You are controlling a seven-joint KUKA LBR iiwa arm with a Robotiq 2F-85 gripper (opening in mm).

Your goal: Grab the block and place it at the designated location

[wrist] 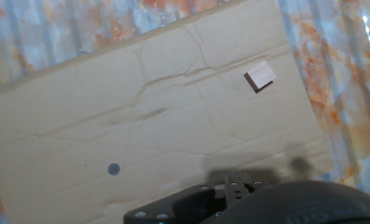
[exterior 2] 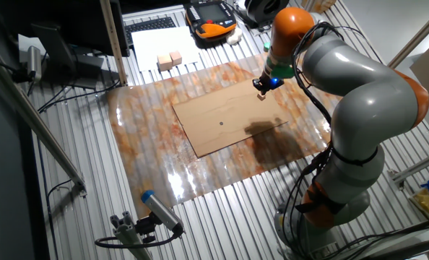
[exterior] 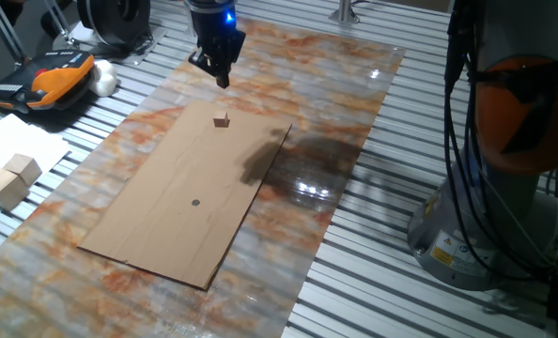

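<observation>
Block (exterior: 222, 120) sits on the cardboard sheet (exterior: 166, 216), near its far edge, free and untouched. In the hand view the block (wrist: 260, 76) is upper right and the dot mark (wrist: 113, 168) lower left, well apart across the sheet. From the other fixed view the dot (exterior 2: 221, 123) is about mid-sheet.

Step in hand: approach, grasp not made. Gripper (exterior: 222, 75) hangs above the table just beyond the block, clear of it and of the cardboard.

Next move, as I read it: shift over the cube, centre it between the fingers, then descend. Cube is tiny, so alignment has to be tight or a finger will knock it aside.

Gripper holds nothing, touches nothing. Finger opening: nearly shut.
</observation>
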